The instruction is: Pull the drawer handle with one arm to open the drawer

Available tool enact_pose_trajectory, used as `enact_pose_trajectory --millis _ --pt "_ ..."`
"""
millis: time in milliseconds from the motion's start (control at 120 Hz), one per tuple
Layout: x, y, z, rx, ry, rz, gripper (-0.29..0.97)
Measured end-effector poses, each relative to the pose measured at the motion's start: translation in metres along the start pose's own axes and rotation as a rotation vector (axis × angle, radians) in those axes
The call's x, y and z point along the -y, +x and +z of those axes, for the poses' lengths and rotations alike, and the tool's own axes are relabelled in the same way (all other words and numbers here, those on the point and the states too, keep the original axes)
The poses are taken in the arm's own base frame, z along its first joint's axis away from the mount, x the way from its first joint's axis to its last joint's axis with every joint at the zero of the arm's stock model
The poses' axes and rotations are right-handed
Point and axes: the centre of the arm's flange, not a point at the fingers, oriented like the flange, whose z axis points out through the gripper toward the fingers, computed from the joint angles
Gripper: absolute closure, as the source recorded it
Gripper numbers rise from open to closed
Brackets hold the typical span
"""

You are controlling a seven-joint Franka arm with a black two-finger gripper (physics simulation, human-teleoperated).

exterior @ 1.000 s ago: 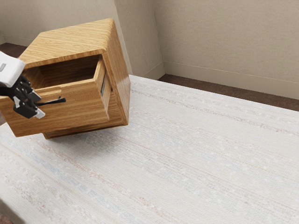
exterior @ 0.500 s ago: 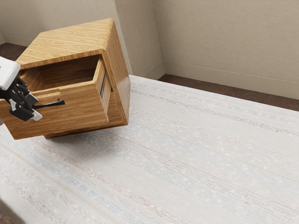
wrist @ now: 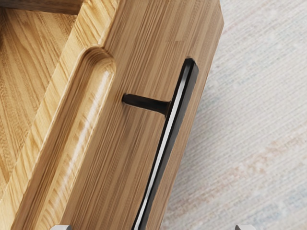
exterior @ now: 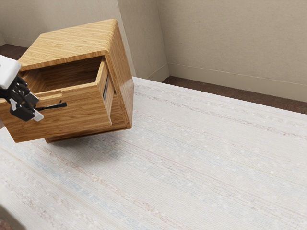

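A wooden cabinet (exterior: 79, 40) stands at the exterior view's upper left, on a pale woven surface. Its drawer (exterior: 76, 115) is pulled well out, and the hollow inside (exterior: 62, 74) shows. A thin black bar handle (exterior: 52, 104) sticks out from the drawer front. My gripper (exterior: 31, 107) is at the handle's left end, by the picture's edge. In the wrist view the handle (wrist: 168, 139) runs along the drawer front (wrist: 120, 163). Two pale fingertips (wrist: 60, 227) stand far apart on either side of the handle without touching it. The gripper is open.
The pale woven surface (exterior: 201, 158) stretches wide to the exterior view's right and front of the cabinet. Beige walls (exterior: 230, 33) and a dark floor strip (exterior: 240, 93) lie behind it.
My hand has drifted slightly left and up at the handle. The drawer slid out a touch further early on, then stayed still.
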Motion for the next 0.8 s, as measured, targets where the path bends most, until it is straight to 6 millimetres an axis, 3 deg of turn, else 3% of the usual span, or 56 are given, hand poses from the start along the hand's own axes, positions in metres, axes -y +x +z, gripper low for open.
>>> enact_pose_trajectory --millis 308,383,450,517,567,617,692,742,800 --pt "0.0 0.019 -0.028 -0.029 0.044 0.027 0.26" --pt "-0.008 0.039 -0.045 -0.05 0.073 0.063 0.26" --pt "-0.024 0.072 -0.074 -0.086 0.118 0.126 0.26" --pt "-0.068 0.132 -0.122 -0.152 0.187 0.251 0.26" --pt "-0.131 0.197 -0.16 -0.227 0.227 0.402 0.25" --pt "-0.211 0.256 -0.177 -0.296 0.21 0.551 0.22" --pt "-0.313 0.308 -0.159 -0.323 0.078 0.661 0.16" --pt "-0.364 0.331 -0.132 -0.309 -0.051 0.672 0.13" --pt "-0.409 0.357 -0.101 -0.302 -0.219 0.657 0.11"
